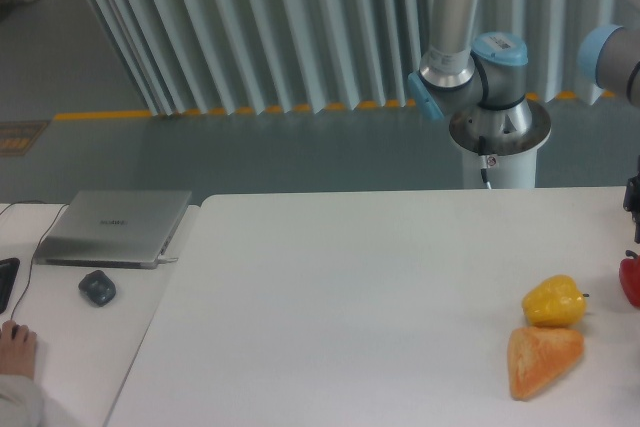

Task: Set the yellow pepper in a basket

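One yellow pepper (553,301) sits on the white table (360,297) at 4 o'clock, touching an orange wedge (541,358); gripper (634,194) barely visible at 3 o'clock, opening cannot be told; laptop (115,228) lettering unreadable

The yellow pepper (553,301) lies on the table (350,297), just behind the wedge (541,358).

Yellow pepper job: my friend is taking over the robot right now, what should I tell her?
Claw: only a dark bit shows at the right edge, so open or shut is unclear; it holds nothing visible.
Yellow pepper: on the white table, near the right side, just behind the orange wedge. A red item is partly cut off at the edge.
Done: nothing yet.
Left: grab the pepper and put it in a basket; no basket is in view.
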{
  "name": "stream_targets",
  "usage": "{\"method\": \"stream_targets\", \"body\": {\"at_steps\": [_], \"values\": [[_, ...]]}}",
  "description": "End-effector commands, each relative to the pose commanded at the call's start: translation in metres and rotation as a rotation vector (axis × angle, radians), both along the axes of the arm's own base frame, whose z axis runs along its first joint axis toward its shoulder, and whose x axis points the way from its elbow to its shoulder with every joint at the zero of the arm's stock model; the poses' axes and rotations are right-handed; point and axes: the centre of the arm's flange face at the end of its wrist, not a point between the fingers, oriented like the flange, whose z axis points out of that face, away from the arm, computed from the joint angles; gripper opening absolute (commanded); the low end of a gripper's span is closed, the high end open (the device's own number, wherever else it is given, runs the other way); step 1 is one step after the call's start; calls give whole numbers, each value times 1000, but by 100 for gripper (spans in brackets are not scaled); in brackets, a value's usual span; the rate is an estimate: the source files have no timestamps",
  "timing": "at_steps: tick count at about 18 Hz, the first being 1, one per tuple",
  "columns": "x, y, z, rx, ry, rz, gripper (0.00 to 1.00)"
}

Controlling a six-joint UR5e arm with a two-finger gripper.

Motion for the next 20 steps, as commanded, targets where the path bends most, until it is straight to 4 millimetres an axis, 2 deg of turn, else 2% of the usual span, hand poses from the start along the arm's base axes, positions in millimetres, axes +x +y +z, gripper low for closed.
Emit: {"method": "stream_targets", "body": {"at_steps": [2,5,7,9,11,14,20], "values": [[1,1,0,5,14,39,100],[17,5,-8,-58,-45,22,100],[46,29,-14,-169,-43,-40,100],[84,59,-27,-216,-64,-85,100],[107,77,-37,-243,-88,-109,100],[119,87,-46,-257,-96,-107,100],[121,87,-60,-277,-104,-97,100]]}}
